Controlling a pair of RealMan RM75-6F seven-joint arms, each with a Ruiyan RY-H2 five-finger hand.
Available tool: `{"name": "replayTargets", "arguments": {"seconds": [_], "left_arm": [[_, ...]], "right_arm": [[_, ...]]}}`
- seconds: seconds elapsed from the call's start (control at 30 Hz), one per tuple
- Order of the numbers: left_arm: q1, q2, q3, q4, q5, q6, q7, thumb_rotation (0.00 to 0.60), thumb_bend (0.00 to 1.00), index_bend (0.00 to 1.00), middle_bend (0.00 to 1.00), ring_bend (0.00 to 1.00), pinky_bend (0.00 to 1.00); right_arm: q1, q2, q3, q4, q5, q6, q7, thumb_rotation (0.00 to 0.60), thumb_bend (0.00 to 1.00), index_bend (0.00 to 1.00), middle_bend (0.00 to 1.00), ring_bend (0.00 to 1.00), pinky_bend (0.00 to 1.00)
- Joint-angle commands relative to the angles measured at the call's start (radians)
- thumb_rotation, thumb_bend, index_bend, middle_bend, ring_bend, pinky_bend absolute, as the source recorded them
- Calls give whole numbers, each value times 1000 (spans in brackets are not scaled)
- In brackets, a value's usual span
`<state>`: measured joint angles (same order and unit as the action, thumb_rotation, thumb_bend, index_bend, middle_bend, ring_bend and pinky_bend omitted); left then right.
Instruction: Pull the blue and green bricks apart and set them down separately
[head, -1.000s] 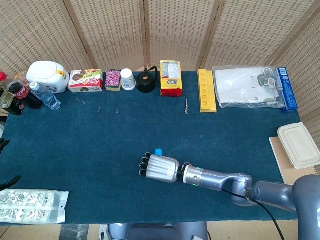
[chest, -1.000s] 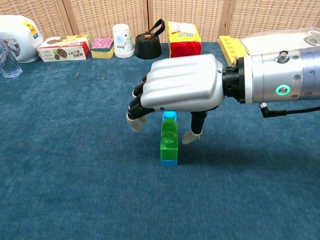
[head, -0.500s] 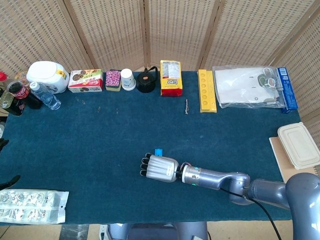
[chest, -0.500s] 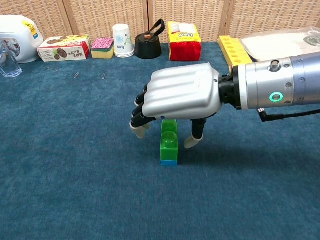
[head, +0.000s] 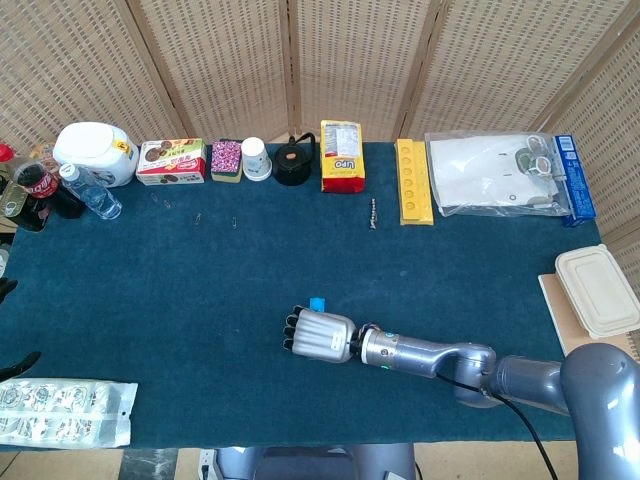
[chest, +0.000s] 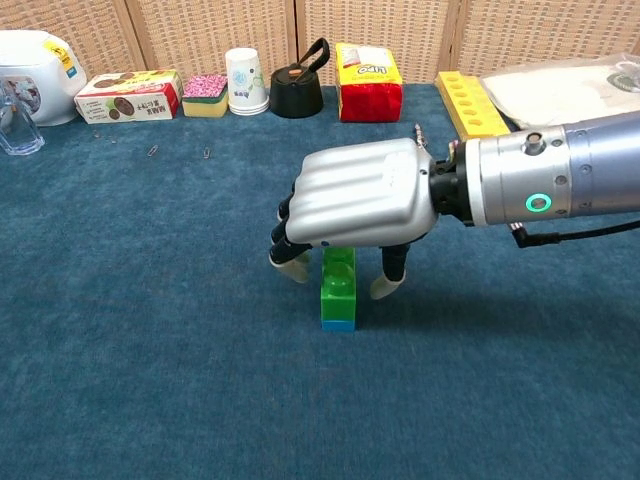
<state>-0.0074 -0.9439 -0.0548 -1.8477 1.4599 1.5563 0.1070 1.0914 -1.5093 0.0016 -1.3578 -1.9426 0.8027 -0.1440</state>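
Note:
A stack of bricks stands upright on the blue cloth. In the chest view it shows a green brick (chest: 338, 283) above a thin blue base (chest: 338, 323). The head view shows only a blue top (head: 317, 304) peeking past the hand. My right hand (chest: 365, 195) (head: 320, 335) hovers palm-down right over the stack and hides its top in the chest view. Its fingers (chest: 290, 262) hang to the left of the stack and its thumb (chest: 385, 285) to the right, both a little apart from the green brick. The hand holds nothing. My left hand is not seen in the chest view; only its dark fingertips show at the left edge of the head view.
Along the far edge stand a white container (head: 95, 152), a snack box (head: 171, 161), a cup (head: 256, 158), a black pot (head: 293, 163), a yellow bag (head: 341, 155) and a yellow block (head: 413, 180). A plastic bag (head: 495, 172) lies back right, a packet (head: 62, 412) front left.
My right hand has come lower over the brick stack and covers its blue top in the chest view. The fingers now hang beside the green brick. The stack has not moved.

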Motion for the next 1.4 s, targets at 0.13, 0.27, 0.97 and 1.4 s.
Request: {"name": "replayTargets", "arguments": {"seconds": [0.13, 0.27, 0.97, 1.4], "left_arm": [[3, 1, 1, 3, -3, 2, -3, 600, 150, 156, 157, 58, 150], [6, 3, 2, 5, -2, 7, -6, 600, 150, 156, 157, 58, 151], [9, 7, 2, 19, 3, 8, -53, 600, 150, 155, 157, 58, 151], [-97, 85, 35, -100, 139, -153, -85, 600, 150, 156, 158, 132, 242]], "right_arm": [[7, -25, -13, 26, 5, 10, 4, 600, 24, 460, 447, 433, 472], [11, -39, -20, 43, 7, 19, 13, 600, 34, 509, 479, 491, 529], [-35, -79, -18, 97, 71, 198, 188, 600, 116, 749, 704, 730, 734], [-179, 91, 60, -182, 307, 332, 437, 600, 117, 783, 725, 765, 776]]}}
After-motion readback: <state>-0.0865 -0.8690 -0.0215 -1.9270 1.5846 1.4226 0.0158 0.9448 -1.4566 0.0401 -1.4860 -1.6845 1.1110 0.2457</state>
